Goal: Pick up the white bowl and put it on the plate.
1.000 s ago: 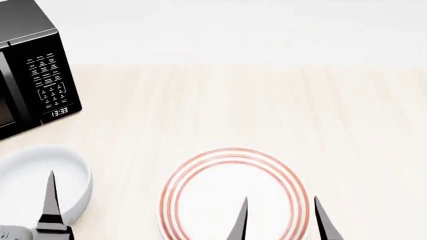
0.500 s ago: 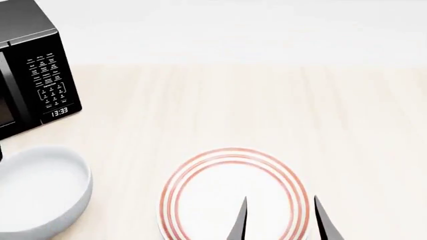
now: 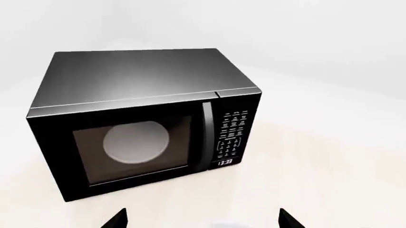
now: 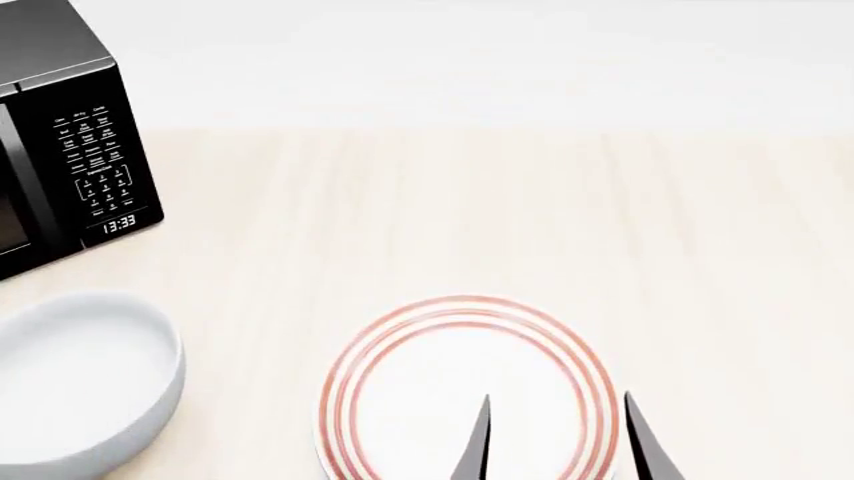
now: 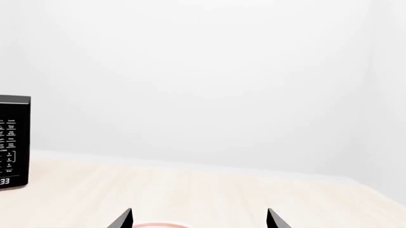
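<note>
The white bowl (image 4: 74,385) sits upright on the pale wooden table at the head view's lower left, in front of the microwave. The plate (image 4: 427,370), white with red rings, lies at the bottom centre, apart from the bowl. My right gripper (image 4: 557,440) is open and empty, with its two dark fingertips over the plate's right half. In the right wrist view the right gripper (image 5: 199,218) has its tips wide apart, and a sliver of the plate's red rim (image 5: 159,224) shows between them. My left gripper (image 3: 201,218) is open and empty, facing the microwave; it is out of the head view.
A black microwave (image 4: 67,150) stands at the table's back left, door shut, clock reading 13:33. It fills the left wrist view (image 3: 140,123), with a pale plain dish (image 3: 136,142) behind its window. Its edge shows in the right wrist view (image 5: 13,142). A white wall lies beyond.
My left gripper's finger, seen over the bowl one second ago, has left the head view. My right gripper has shifted very slightly. The bowl and plate have not moved.
</note>
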